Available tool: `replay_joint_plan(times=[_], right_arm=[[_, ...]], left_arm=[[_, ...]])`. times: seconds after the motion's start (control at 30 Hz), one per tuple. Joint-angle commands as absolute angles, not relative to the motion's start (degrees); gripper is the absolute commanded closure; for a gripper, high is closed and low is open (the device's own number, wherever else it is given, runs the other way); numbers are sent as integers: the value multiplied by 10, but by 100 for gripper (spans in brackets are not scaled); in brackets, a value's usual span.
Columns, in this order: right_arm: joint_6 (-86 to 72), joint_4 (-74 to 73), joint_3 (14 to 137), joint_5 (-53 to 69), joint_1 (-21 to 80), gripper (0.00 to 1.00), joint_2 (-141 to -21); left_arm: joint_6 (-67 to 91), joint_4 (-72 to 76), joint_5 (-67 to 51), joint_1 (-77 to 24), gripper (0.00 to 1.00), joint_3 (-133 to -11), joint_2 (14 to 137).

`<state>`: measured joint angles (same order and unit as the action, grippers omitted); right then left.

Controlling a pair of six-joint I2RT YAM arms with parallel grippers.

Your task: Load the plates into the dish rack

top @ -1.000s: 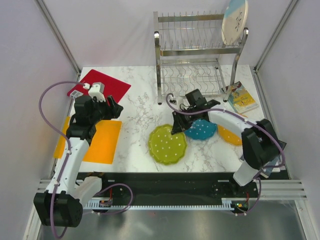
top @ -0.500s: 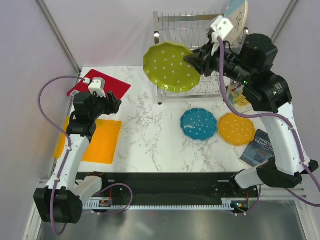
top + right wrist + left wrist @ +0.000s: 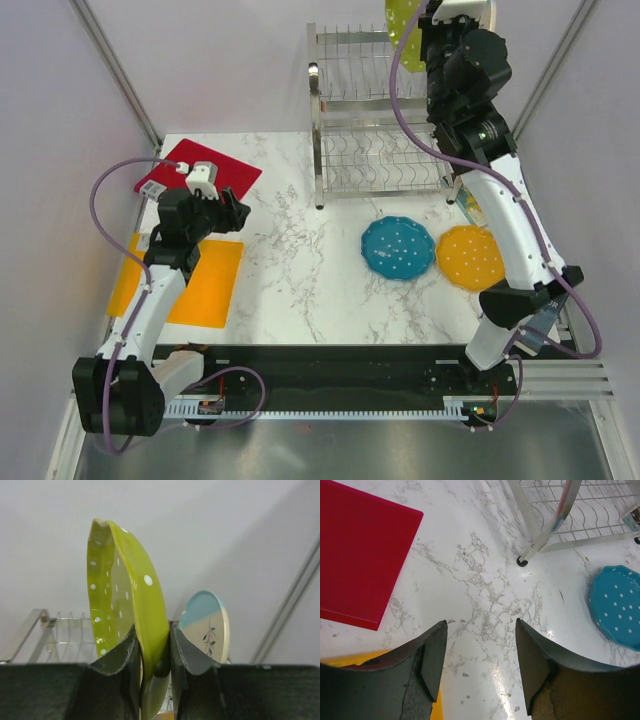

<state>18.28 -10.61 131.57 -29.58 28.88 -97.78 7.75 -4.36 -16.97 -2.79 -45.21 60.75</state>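
My right gripper (image 3: 424, 36) is shut on the rim of the lime-green dotted plate (image 3: 401, 28), held on edge high over the top tier of the dish rack (image 3: 380, 108). In the right wrist view the green plate (image 3: 125, 590) stands upright between the fingers (image 3: 152, 630), and the cream-and-blue sprig plate (image 3: 207, 622) stands in the rack just to its right. The blue plate (image 3: 398, 248) and the orange plate (image 3: 470, 257) lie flat on the table in front of the rack. My left gripper (image 3: 232, 212) hovers open over bare marble (image 3: 480, 650), holding nothing.
A red square board (image 3: 205, 170) lies at the back left, and an orange mat (image 3: 190, 280) lies under the left arm. A booklet (image 3: 472, 206) sits by the rack's right leg. The rack's front left leg (image 3: 555, 520) and the blue plate (image 3: 617, 605) show in the left wrist view.
The right arm has lifted the green plate off the table, turned it on edge and carried it above the rack's top tier. The left arm has barely moved.
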Motion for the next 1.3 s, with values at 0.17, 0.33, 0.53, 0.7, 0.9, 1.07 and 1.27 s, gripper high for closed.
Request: replay_joint_plan(times=[0.17,0.33,0.53,0.7,0.9,1.07,1.27], right_arm=[[236,82,1381,-385,230,100,-1015],[222,48,1397,-357,182,100,-1034],[214,15,1395,-347,156,100,-1052],[210,2,1393,-350,149,100,-1069],[200,-16,1395,-357,138,100,-1092],[196,-20,1400,-365,127,100,-1109],[201,-25,1399,-356,121,100,-1130]], left_arm=[[140,27,-185,-40,37,-426,628],[157,40,-183,-44,37,-418,628],[163,47,-182,-45,37,-416,635],[159,54,-181,-45,37,-415,646],[156,59,-171,-45,37,-411,653],[156,62,-171,-45,37,-410,660],[156,69,-169,-45,36,-413,672]])
